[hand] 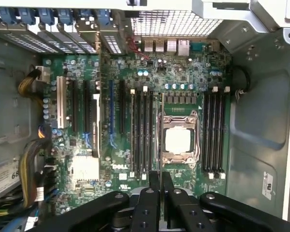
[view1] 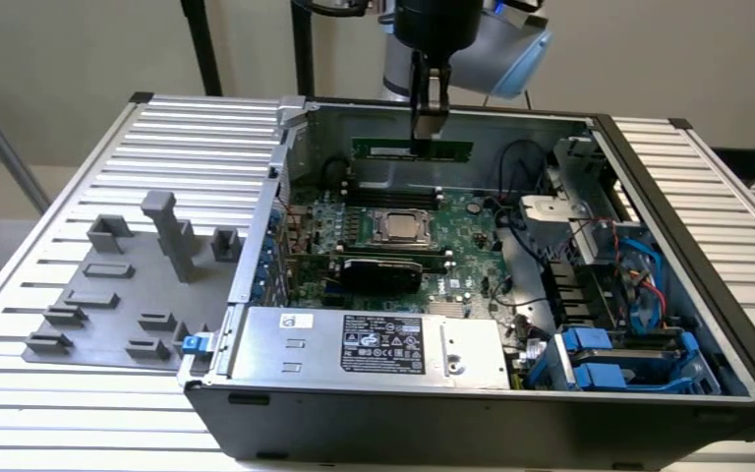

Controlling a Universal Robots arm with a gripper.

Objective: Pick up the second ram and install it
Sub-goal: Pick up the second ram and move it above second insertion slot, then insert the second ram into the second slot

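One RAM stick (view1: 384, 149) is clamped in the closed gripper (view1: 424, 144), held level above the motherboard (view1: 470, 224) inside the open computer case (view1: 483, 425).

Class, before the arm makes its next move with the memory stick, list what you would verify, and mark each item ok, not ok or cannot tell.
1. Jaws shut on the second ram: ok, gripped at its top edge near the middle.
2. Second ram level: ok, its long edge looks horizontal in the exterior view.
3. Clear of the motherboard: ok, it hangs above the board, unseated.
4. Parallel to the black slots beside the CPU socket: ok in the wrist view.
5. Target slot empty, latches open: cannot tell.
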